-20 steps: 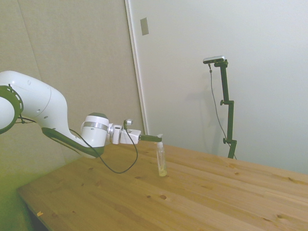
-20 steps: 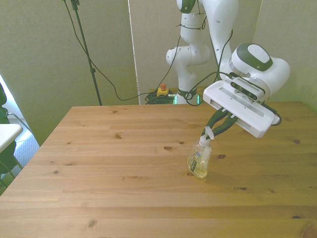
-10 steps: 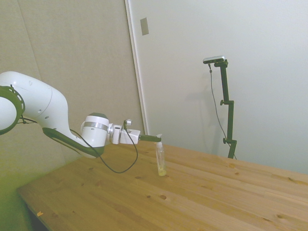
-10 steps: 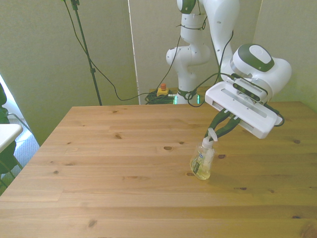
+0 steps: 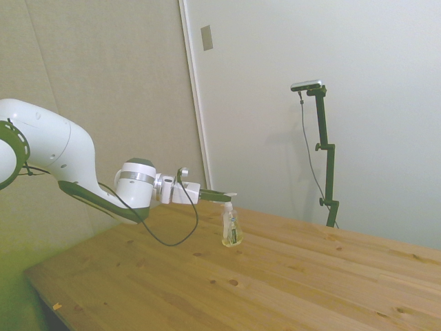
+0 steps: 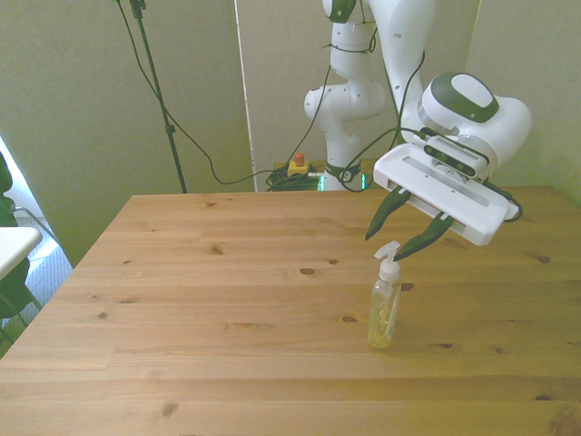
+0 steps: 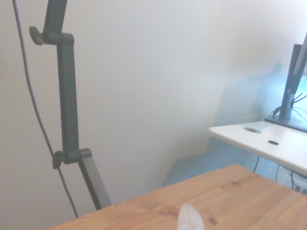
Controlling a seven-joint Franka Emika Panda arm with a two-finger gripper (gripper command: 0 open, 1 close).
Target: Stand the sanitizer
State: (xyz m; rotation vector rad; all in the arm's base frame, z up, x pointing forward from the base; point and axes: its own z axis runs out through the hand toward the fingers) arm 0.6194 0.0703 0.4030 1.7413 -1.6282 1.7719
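Observation:
The sanitizer [image 6: 384, 307] stands upright on the wooden table [image 6: 209, 300], a clear bottle of yellowish liquid with a white pump top and a white label. In the side view the sanitizer [image 5: 231, 230] stands just under the fingertips. My gripper [image 6: 386, 243] is open, its two dark fingers spread to either side just above the pump, touching nothing. The side view shows the gripper [image 5: 229, 197] held level, reaching in from the left. In the wrist view only a blurred white tip of the pump [image 7: 190, 219] shows against the table top.
The wood table [image 5: 289, 283] spreads wide around the bottle. A white desk [image 7: 268, 143] stands beyond the table's edge in the wrist view. The robot's base [image 6: 349, 136] and cables sit behind the far edge.
The gripper was shut on the tilted bottle's pump; it has since opened and let go. The bottle has swung upright and now stands free.

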